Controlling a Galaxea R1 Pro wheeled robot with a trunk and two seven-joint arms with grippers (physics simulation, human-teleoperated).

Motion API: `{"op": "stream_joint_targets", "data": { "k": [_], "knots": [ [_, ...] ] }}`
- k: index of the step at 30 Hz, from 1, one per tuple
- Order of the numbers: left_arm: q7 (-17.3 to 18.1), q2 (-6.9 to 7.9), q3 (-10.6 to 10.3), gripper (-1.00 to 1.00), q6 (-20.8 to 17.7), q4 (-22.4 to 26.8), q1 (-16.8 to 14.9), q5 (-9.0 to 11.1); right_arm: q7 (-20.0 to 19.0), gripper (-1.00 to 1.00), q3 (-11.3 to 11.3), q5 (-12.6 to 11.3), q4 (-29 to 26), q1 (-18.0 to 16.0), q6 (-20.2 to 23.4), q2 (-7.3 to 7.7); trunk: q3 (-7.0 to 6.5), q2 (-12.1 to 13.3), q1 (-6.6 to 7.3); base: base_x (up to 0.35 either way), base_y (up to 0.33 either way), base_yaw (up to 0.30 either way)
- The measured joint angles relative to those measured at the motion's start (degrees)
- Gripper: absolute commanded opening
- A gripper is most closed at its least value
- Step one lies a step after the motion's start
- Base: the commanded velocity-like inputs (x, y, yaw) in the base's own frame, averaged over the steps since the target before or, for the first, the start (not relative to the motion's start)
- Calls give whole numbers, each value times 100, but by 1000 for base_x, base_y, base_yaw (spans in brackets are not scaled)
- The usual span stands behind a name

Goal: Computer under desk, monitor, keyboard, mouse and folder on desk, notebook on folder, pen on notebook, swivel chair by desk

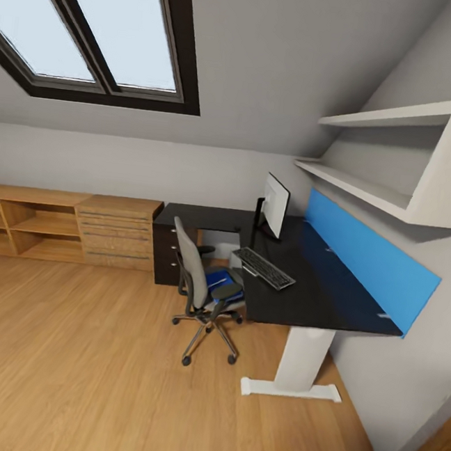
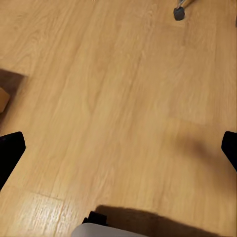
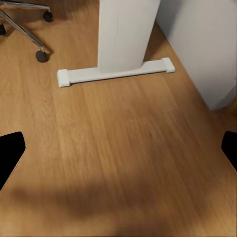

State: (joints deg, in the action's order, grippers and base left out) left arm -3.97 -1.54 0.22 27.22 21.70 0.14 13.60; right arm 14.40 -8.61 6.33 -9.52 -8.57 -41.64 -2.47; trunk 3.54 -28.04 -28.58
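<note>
Head view: the blue folder point(image 1: 217, 279) lies on the swivel chair point(image 1: 201, 286) seat, beside the black worktop point(image 1: 316, 292) carrying the monitor point(image 1: 275, 205) and keyboard point(image 1: 263, 268). It looks thin, light and stiff; take 1 free edge, though the armrests crowd it.

Left wrist view: bare floor point(image 2: 118, 113); jaws wide apart.

Right wrist view: the white desk leg point(image 3: 126, 34) ahead; jaws apart.

Soft, even daylight falls from the skylight point(image 1: 101, 22) over the room, the glossy black table point(image 1: 316, 292) mirrors the blue wall panel point(image 1: 369, 259), faint shadows lie on the wooden floor point(image 1: 84, 363) in both wrist views, straight lines stay straight toward the head view's edges, and all renders look slightly soft.
</note>
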Motion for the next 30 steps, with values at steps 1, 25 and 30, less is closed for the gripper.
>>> {"op": "stream_joint_targets", "data": {
  "k": [1, 25, 30],
  "knots": [
    [0, 0, -2, 100, 0, 0, 0, -3, 0, 100, 0, 2, -2, 0, 0, 1, 2, 0, 0, 292, -34, 215],
    [2, 80, 3, 100, 6, 0, 0, 4, -8, 100, 7, 7, 8, 0, -8, 117, 24, 0, -2, 186, 29, 39],
    [3, 84, 3, 100, 7, -1, 1, 4, -8, 100, 9, 9, 9, 0, -8, 118, 22, 0, -2, 36, 19, -71]
  ]
}}
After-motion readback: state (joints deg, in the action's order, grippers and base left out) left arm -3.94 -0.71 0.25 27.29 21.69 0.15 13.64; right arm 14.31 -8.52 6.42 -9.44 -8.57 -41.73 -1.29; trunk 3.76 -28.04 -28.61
